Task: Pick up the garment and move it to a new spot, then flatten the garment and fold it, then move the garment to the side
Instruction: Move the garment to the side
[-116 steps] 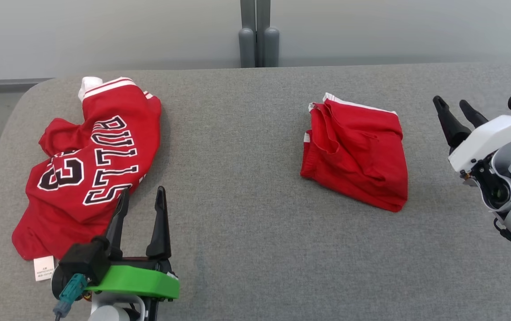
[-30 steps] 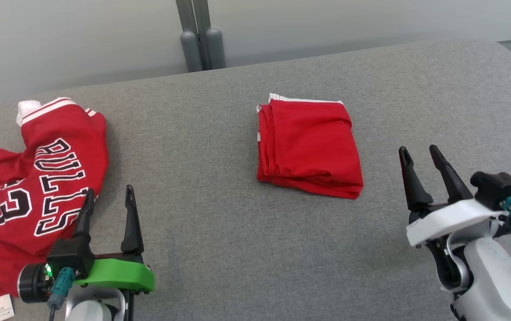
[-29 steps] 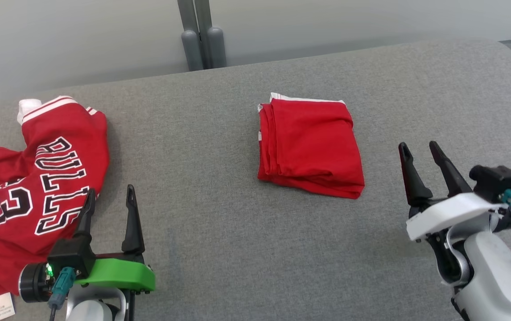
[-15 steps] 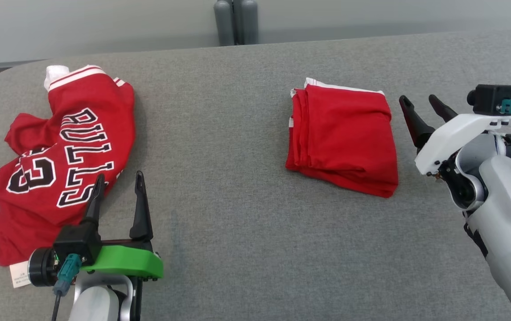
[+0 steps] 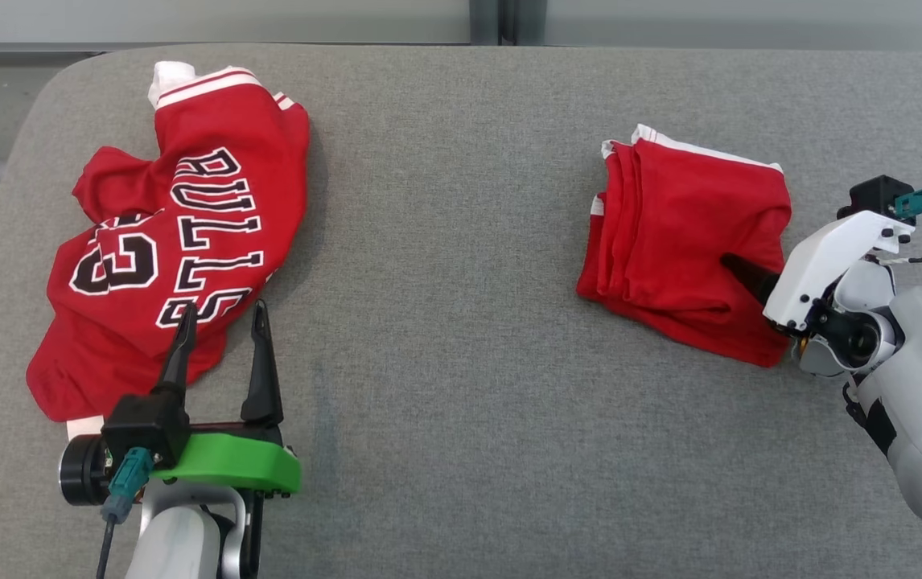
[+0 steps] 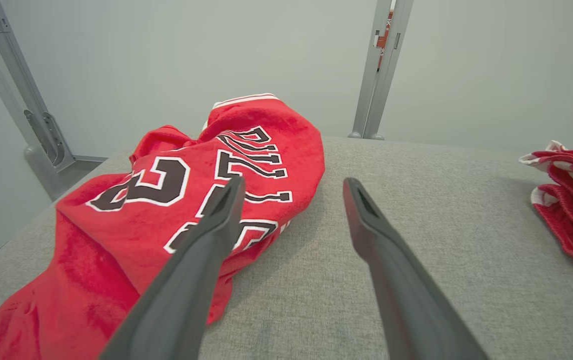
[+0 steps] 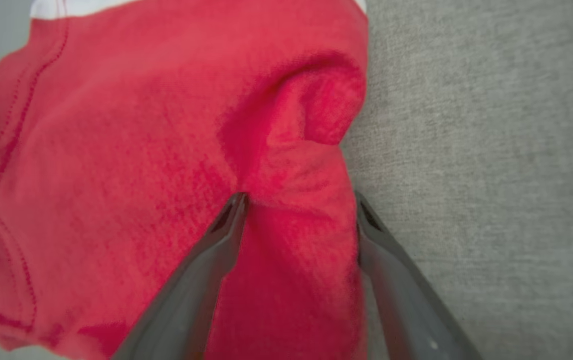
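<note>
Head view: the red garment (image 5: 682, 241) is seen folded near the tabletop's (image 5: 445, 322) right edge; only the move aside is judged outstanding. Its edge is straddled by the right gripper (image 7: 299, 200), spread and unclenched; the left gripper (image 5: 223, 310) is held spread, empty.

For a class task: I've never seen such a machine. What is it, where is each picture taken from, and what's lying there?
It's a two-armed robot; each arm ends in a gripper with two dark fingers. One picture looks down from its head; the other two look along each gripper's fingers. On the grey padded surface lie a crumpled red jersey and a folded red garment. The left gripper is open at the jersey's edge. The right gripper, open, straddles the folded garment's edge; neither holds anything.
</note>
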{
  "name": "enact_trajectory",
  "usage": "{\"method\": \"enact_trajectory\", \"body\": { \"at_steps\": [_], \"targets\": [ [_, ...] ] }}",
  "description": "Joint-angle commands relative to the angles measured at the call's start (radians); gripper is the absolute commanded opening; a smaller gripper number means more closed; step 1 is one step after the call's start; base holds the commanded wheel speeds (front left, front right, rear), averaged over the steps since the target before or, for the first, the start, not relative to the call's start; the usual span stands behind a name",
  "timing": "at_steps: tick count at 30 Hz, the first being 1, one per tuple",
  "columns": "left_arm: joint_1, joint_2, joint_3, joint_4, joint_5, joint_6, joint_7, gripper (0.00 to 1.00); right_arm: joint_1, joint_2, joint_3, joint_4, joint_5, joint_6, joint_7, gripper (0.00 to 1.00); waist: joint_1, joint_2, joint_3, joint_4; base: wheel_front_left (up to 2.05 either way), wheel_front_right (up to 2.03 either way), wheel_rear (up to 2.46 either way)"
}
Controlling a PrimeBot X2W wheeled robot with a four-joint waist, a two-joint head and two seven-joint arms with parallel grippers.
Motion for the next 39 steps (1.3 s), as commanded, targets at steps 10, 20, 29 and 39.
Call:
{"method": "enact_trajectory", "body": {
  "at_steps": [10, 20, 29, 39],
  "targets": [
    [-0.009, 0.003, 0.001, -0.009, 0.013, -0.010, -0.004, 1.00, 0.016, -0.006, 0.052, -0.038, 0.064, 0.000, -0.088, 0.00, 0.0000, 0.0000, -0.019, -0.035, 0.00, 0.00, 0.00],
    [-0.018, 0.018, -0.042, -0.015, 0.036, -0.041, -0.004, 1.00, 0.020, -0.024, 0.143, -0.102, 0.113, 0.000, -0.157, 0.00, 0.0000, 0.0000, -0.059, -0.205, 0.00, 0.00, 0.00],
    [-0.052, 0.025, -0.077, -0.012, 0.043, -0.058, 0.009, 1.00, 0.026, -0.032, 0.209, -0.144, 0.173, 0.000, -0.184, 0.00, 0.0000, 0.0000, -0.037, -0.400, 0.00, 0.00, 0.00],
    [-0.099, 0.034, -0.111, -0.015, 0.053, -0.072, 0.028, 1.00, 0.013, -0.053, 0.265, -0.174, 0.235, 0.000, -0.240, 0.00, 0.0000, 0.0000, 0.020, -0.522, 0.00, 0.00, 0.00]
  ]
}}
